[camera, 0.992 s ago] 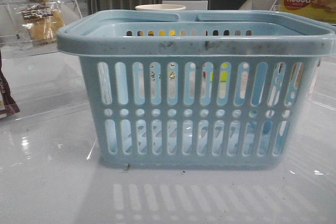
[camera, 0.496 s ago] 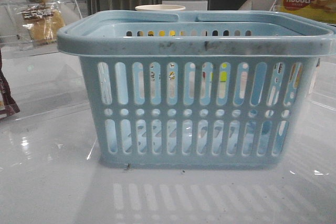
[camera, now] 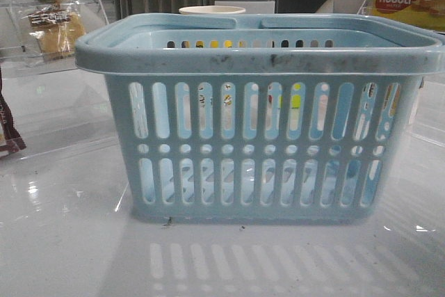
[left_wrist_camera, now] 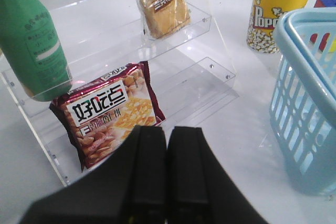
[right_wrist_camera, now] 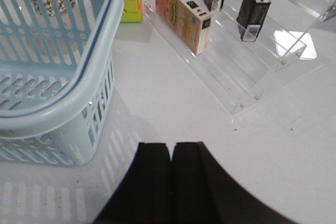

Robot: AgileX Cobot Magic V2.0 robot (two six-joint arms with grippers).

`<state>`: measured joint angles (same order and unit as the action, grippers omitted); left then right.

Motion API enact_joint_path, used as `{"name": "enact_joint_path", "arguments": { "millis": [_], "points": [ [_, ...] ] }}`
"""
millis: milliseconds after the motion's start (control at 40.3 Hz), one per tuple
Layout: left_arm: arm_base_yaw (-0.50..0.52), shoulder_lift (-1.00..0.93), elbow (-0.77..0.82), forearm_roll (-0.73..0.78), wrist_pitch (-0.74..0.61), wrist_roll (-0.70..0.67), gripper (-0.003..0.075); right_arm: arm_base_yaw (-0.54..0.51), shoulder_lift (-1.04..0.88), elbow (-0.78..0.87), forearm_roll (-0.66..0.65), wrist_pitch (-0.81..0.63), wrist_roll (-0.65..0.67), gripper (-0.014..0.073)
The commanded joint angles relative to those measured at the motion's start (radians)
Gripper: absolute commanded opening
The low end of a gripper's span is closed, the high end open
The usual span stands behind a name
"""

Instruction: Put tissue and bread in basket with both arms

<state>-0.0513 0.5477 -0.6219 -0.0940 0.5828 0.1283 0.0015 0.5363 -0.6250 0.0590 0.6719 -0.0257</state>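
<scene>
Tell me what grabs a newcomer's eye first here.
The big light-blue basket fills the centre of the front view, empty. Left of it, clear acrylic steps hold the bagged bread on an upper step, with a red snack packet lower down. Both grippers hang shut, holding nothing.

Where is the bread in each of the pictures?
Front view: the bread sits on a clear shelf at the far left, behind and left of the basket.
Left wrist view: the bread stands on an upper step of the clear shelf, above the red snack packet.
Right wrist view: not in it.
Shared landmark: the light-blue basket shows in all three.
</scene>
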Motion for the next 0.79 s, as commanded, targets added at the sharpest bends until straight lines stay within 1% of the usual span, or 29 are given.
{"name": "enact_joint_path", "arguments": {
  "millis": [0,198,248,273,298,322,347,372,397,471,521,570,694,769],
  "points": [
    [-0.007,0.031,-0.029,-0.009,-0.077,-0.009,0.0092,-0.002,0.039,-0.034,0.002,-0.061,0.0,0.0057],
    [-0.007,0.07,-0.024,-0.009,-0.075,-0.009,0.0092,-0.002,0.072,-0.034,0.002,-0.043,0.0,0.0061],
    [-0.007,0.078,-0.024,-0.009,-0.069,-0.009,0.0101,-0.002,0.08,-0.034,0.002,-0.041,0.0,0.0076],
    [-0.007,0.079,-0.024,-0.009,-0.069,-0.009,0.0109,-0.002,0.08,-0.034,0.002,-0.04,0.0,0.0101],
    [-0.007,0.082,-0.024,-0.009,-0.069,-0.009,0.0132,-0.002,0.08,-0.034,0.002,-0.039,0.0,0.0139],
    [-0.007,0.085,-0.024,-0.009,-0.069,-0.007,0.0167,-0.002,0.081,-0.034,0.002,-0.038,0.0,0.0176],
    [-0.007,0.086,-0.024,-0.009,-0.069,-0.005,0.02,-0.002,0.082,-0.034,0.002,-0.037,0.0,0.0234],
    [-0.007,0.087,-0.024,-0.009,-0.071,-0.005,0.0252,-0.002,0.082,-0.034,0.002,-0.037,0.0,0.0285],
    [-0.007,0.089,-0.024,-0.009,-0.071,-0.005,0.0308,-0.002,0.082,-0.034,0.002,-0.037,0.0,0.0353],
    [-0.007,0.09,-0.024,-0.009,-0.078,-0.005,0.0428,-0.002,0.082,-0.034,0.002,-0.036,0.0,0.0508],
    [-0.007,0.09,-0.024,-0.009,-0.078,-0.005,0.0466,-0.002,0.082,-0.03,0.002,-0.037,0.0,0.0557],
    [-0.007,0.09,-0.024,-0.009,-0.078,-0.005,0.0468,-0.002,0.082,-0.026,0.002,-0.045,0.0,0.0581],
    [-0.007,0.09,-0.024,-0.009,-0.078,-0.005,0.0446,-0.005,0.094,-0.027,-0.006,-0.072,0.003,0.058],
    [-0.007,0.09,-0.024,-0.009,-0.078,-0.005,0.0428,-0.016,0.121,-0.039,-0.021,-0.089,0.036,0.058]
  ]
}}
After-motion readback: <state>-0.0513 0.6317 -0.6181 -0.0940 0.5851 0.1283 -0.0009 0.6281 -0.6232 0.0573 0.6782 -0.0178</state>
